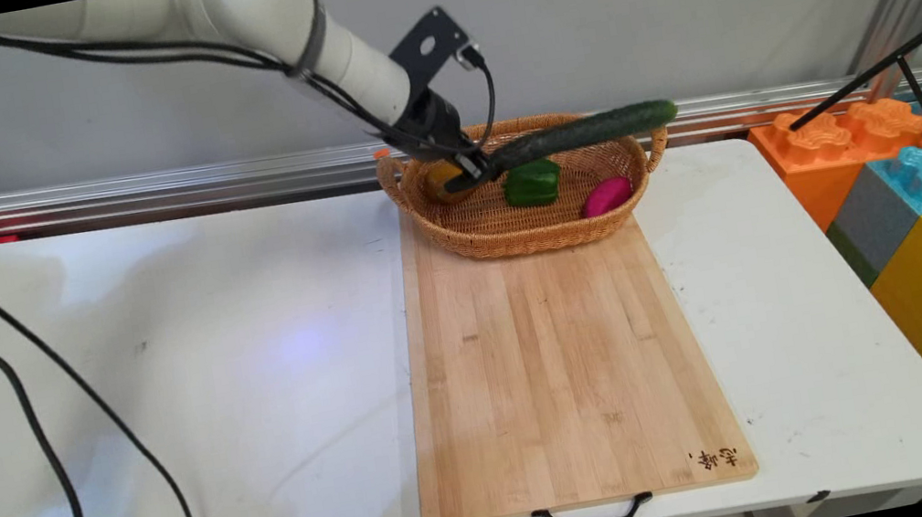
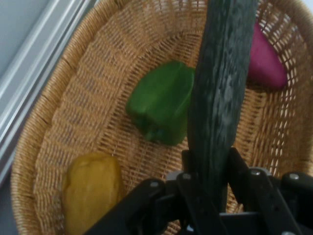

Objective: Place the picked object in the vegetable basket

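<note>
Pincer clamping cucumber above basket, tip overhanging rim

One mark only: dark, burnt-looking characters on the wooden cutting board, at its near right corner, just above the edge by the black handle. They appear brush-style, possibly Chinese, but too small to read. No lettering made out on the wicker basket, on the produce in it, or on the coloured blocks to the right. Hand view shows no writing.
</note>
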You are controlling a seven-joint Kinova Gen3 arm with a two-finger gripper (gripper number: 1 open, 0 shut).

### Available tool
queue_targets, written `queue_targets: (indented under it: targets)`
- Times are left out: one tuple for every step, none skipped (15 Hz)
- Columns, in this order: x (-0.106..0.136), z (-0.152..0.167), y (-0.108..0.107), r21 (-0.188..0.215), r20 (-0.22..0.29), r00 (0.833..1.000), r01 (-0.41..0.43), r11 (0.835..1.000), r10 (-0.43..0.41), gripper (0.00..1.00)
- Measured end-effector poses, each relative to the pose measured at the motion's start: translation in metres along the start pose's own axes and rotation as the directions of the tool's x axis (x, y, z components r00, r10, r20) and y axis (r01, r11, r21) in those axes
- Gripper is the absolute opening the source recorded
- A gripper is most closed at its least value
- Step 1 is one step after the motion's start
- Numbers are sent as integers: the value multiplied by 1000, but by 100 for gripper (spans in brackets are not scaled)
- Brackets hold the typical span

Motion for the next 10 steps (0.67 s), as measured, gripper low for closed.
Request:
queue_targets:
  targets:
    - [-4,7,0,-5,5,1000,4,1000,-3,0]
    - [-6,13,-1,-10,8,1000,5,1000,-5,0]
    - [-8,17,-1,-14,9,1000,6,1000,-6,0]
    - [-8,20,-1,-19,9,1000,5,1000,-5,0]
    - [-9,23,-2,-22,8,1000,5,1000,-4,100]
    - [-9,25,-3,-23,8,1000,4,1000,-3,100]
    - [-9,26,-4,-24,8,1000,2,1000,-2,100]
    - [-9,26,-5,-25,8,1000,1,1000,-1,100]
    - [-9,27,-6,-26,8,1000,-1,1000,1,100]
    - [-9,26,-7,-26,9,1000,-2,1000,2,100]
